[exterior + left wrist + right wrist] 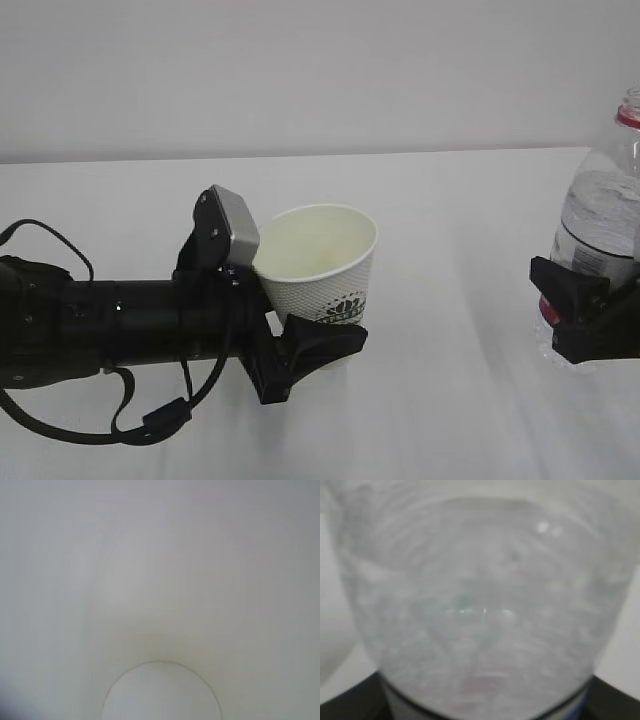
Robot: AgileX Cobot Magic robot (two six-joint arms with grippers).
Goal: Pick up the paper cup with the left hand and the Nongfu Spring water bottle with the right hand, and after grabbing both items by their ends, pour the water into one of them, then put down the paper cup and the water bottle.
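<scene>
At left, the left hand [300,350] has its fingers closed around the paper cup [322,265], tilted, apparently empty. At right, the right hand [580,315] clasps the Nongfu Spring water bottle [600,225], upright, uncapped. Pouring and set-down remain. White table [450,400], pale wall [300,70].

Left end effector [318,350] grips paper cup [325,262]; right end effector [580,315] grips water bottle [600,215].

Bare table [455,330] between cup [325,270] and bottle [600,230]
</scene>
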